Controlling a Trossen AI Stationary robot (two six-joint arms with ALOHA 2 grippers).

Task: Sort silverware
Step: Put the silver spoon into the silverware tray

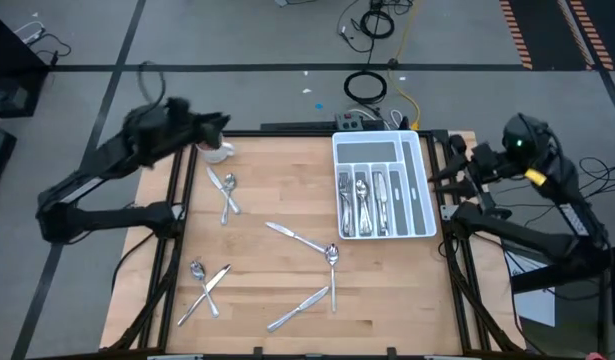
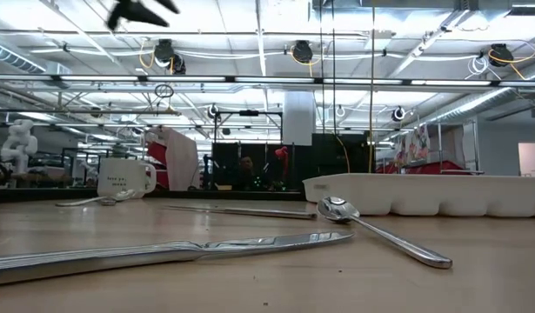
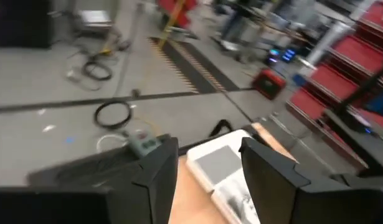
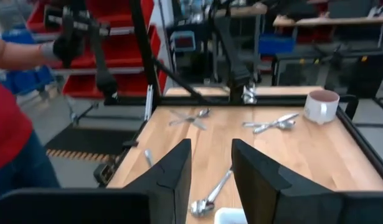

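Observation:
Silverware lies scattered on the wooden table: a pair (image 1: 225, 192) at the far left, a knife (image 1: 287, 232) and spoon (image 1: 332, 256) in the middle, a knife (image 1: 297, 308) near the front, and a crossed pair (image 1: 205, 282) at the near left. More silverware (image 1: 365, 205) lies in the white tray (image 1: 428, 195) at the far right. My left gripper (image 1: 222, 125) hangs open, high over the far left corner above the white mug (image 1: 219, 150), with nothing between its fingers (image 3: 160, 168). My right gripper (image 1: 434, 178) stands open just off the table's right edge beside the tray, also empty (image 4: 211, 144).
The white mug (image 2: 125, 177) stands at the table's far left corner. A power strip and cables (image 1: 365, 120) lie on the floor behind the far edge. In the right wrist view a person in red (image 4: 10, 143) stands beyond the table's left side.

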